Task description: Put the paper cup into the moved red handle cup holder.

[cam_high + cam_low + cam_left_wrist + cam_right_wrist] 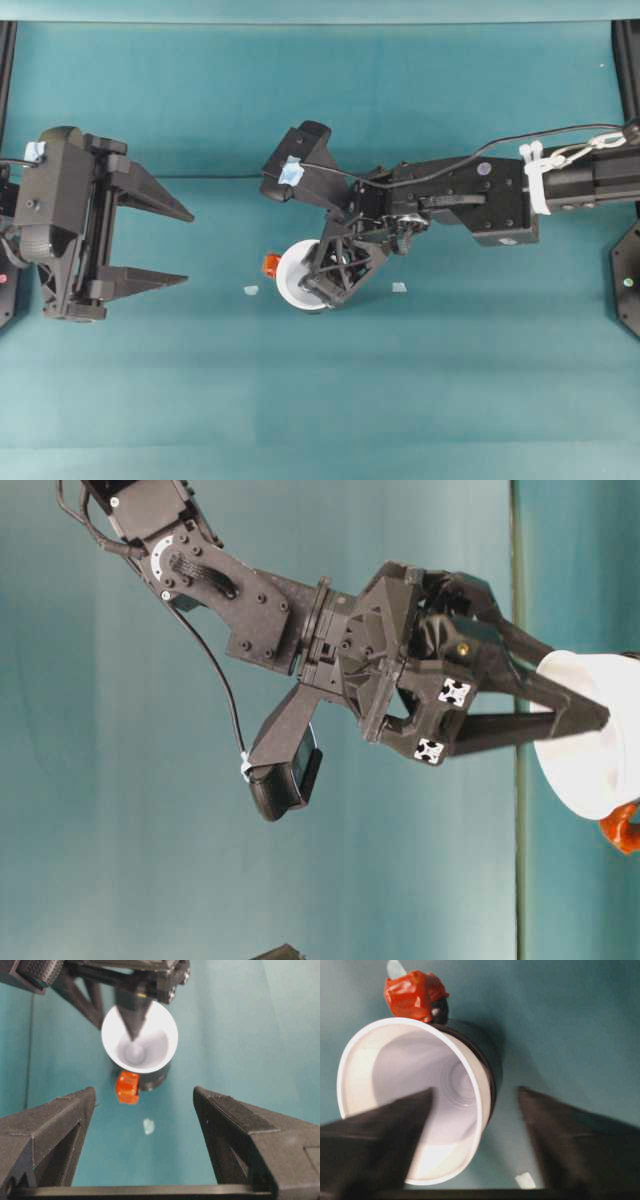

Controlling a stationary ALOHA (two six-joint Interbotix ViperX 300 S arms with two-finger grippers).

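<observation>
Nowhere any readable writing. Paper cup seated in red handle cup holder, rim straddled by right gripper, spread, one finger inside. Left gripper wide, well apart.

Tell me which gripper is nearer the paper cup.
Right. The right gripper straddles the paper cup rim, one finger inside, one outside. The left gripper stands open, well off to the side.

paper cup: plain white, greyish base
cup holder: glossy black, orange-red handle
tabletop: teal
</observation>
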